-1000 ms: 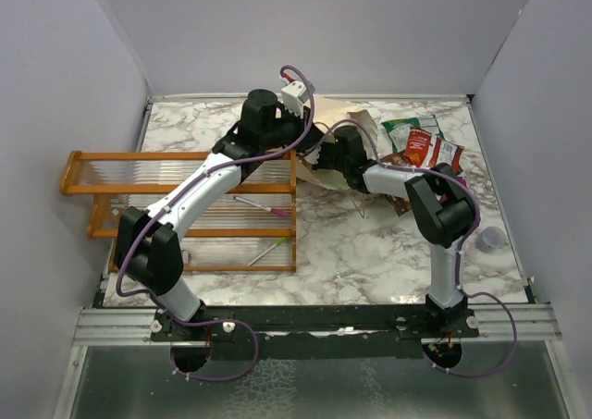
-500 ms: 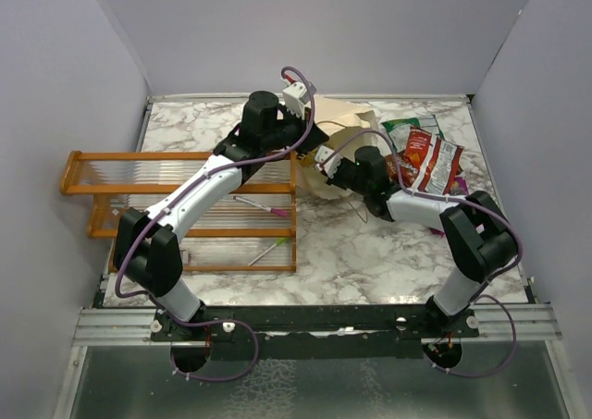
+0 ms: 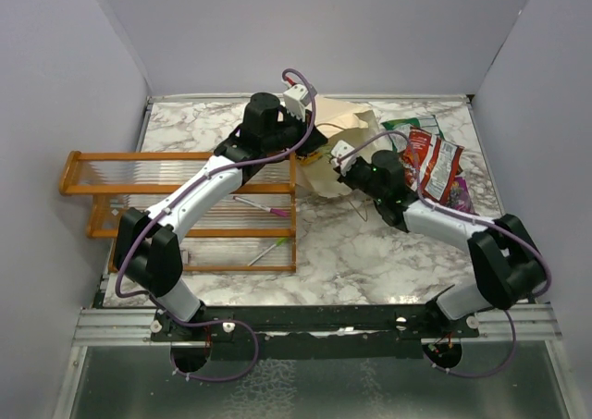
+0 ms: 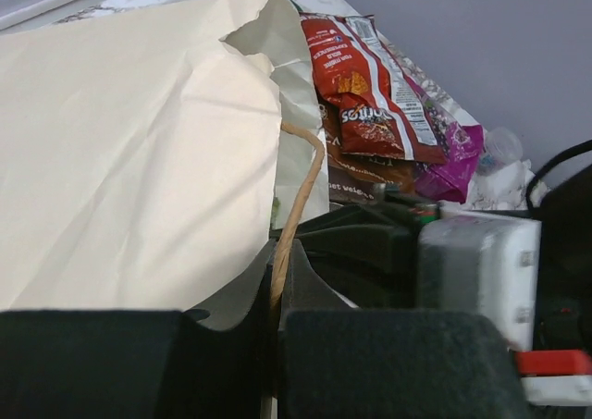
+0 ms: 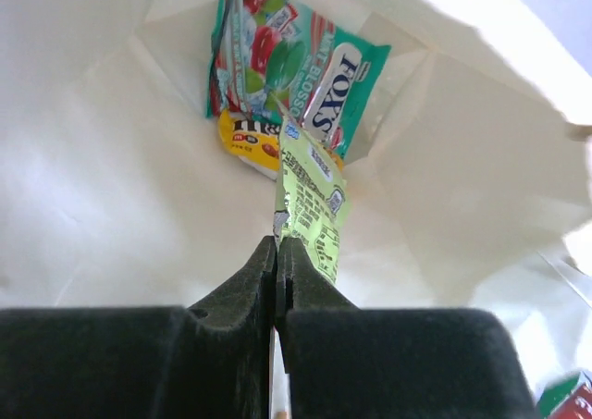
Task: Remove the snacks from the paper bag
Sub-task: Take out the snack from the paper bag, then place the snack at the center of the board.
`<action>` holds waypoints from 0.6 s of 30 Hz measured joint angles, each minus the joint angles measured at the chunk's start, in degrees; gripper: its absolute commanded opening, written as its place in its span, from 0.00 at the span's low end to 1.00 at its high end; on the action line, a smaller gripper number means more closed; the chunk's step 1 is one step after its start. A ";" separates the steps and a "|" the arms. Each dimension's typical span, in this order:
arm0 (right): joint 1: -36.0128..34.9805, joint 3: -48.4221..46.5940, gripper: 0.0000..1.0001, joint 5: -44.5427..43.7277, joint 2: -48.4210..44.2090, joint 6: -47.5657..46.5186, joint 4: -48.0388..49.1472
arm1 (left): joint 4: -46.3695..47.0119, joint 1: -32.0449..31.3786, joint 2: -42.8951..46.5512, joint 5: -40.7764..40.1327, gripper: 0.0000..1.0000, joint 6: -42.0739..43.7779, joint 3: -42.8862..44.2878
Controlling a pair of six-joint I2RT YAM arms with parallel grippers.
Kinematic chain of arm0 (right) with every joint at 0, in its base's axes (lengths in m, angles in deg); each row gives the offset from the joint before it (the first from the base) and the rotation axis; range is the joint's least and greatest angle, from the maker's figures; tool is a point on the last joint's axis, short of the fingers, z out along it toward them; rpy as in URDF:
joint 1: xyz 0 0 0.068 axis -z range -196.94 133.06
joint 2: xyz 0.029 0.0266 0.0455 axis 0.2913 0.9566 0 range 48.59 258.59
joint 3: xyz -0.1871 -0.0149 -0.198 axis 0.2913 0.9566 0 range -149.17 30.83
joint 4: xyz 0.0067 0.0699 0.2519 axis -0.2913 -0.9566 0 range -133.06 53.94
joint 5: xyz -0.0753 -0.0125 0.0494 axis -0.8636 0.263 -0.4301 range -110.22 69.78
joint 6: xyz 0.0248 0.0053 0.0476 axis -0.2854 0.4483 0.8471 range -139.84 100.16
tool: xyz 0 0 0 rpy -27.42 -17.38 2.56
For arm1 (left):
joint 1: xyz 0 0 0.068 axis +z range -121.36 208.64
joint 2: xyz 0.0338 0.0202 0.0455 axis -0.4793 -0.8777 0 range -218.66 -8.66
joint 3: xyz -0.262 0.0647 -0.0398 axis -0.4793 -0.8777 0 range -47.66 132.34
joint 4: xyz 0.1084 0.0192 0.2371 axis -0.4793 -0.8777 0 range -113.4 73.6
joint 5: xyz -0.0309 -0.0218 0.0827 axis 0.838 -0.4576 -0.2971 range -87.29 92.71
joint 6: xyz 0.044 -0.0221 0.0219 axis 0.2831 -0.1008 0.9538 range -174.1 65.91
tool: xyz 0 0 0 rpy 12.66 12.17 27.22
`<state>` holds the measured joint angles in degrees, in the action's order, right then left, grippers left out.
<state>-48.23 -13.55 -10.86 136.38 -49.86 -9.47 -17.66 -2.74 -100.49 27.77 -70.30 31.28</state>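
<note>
The right gripper (image 5: 277, 248) is clamped on the near end of the lime packet (image 5: 313, 202), its long axis running straight ahead into the paper bag (image 5: 83, 188) (left gripper (image 4: 277, 285) pinches the bag's cord handle).

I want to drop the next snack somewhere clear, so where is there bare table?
Bare table lies front middle, between the orange rack and the right arm, and back left, behind the rack. Back right is crowded: paper bag, red chip bags, green packet.
</note>
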 measured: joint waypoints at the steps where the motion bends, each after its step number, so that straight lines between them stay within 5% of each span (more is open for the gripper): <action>1: 0.00 0.55 0.01 -0.20 -2.05 1.31 -0.94 | -0.22 0.00 0.00 -0.09 0.00 0.02 0.00; 18: -0.04 13.77 0.01 1.51 -46.80 29.94 -16.98 | -2.89 -0.20 0.00 -3.34 0.00 0.07 0.11</action>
<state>-48.27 0.22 -9.35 89.58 -19.92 -26.45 -20.54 -2.93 -100.49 24.42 -70.24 31.39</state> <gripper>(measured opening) 0.020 0.009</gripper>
